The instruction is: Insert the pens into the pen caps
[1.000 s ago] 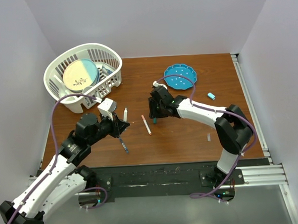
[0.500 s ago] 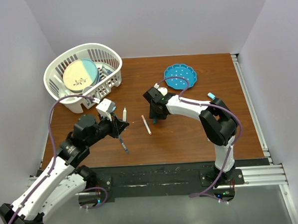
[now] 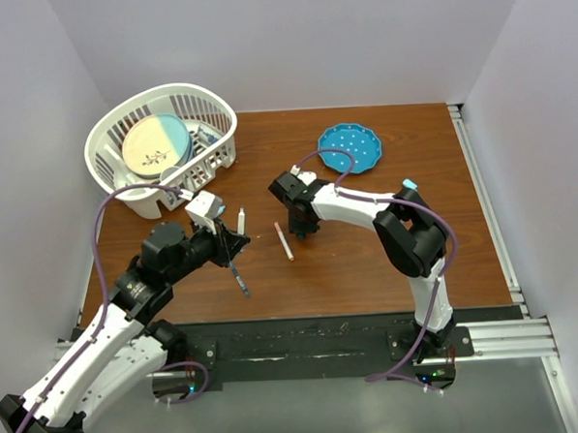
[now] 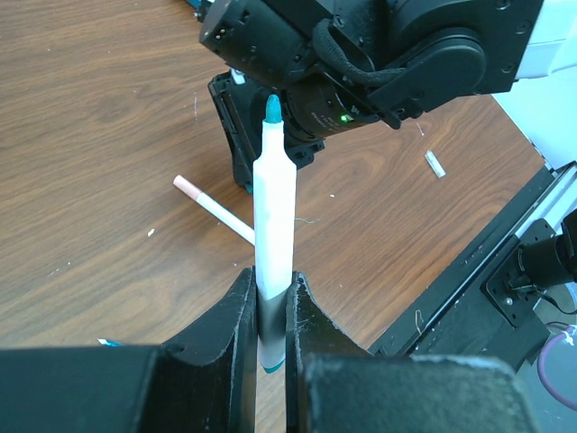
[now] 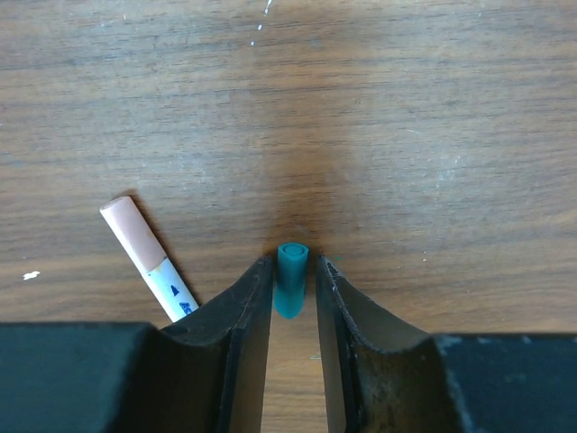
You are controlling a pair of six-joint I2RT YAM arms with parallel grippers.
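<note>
My left gripper (image 4: 270,280) (image 3: 234,246) is shut on a white pen (image 4: 273,207) with a teal tip, which sticks out toward the right arm. My right gripper (image 5: 292,271) (image 3: 302,229) points down at the table. Its jaws stand on either side of a small teal pen cap (image 5: 291,280) lying on the wood, with a thin gap showing on each side. A white pen with a salmon cap (image 5: 144,257) (image 3: 285,243) lies just left of that gripper. Another white pen (image 3: 242,220) lies near the left gripper.
A white basket (image 3: 215,99) holding a round plate stands at the back left. A blue plate (image 3: 349,146) sits at the back centre. A light blue cap (image 3: 410,185) lies by the right arm, and a small grey cap (image 4: 435,163) lies near the front edge.
The right gripper's jaws have narrowed around the teal cap, and the right arm's wrist and elbow have shifted left. The left arm and its pen have not moved.
</note>
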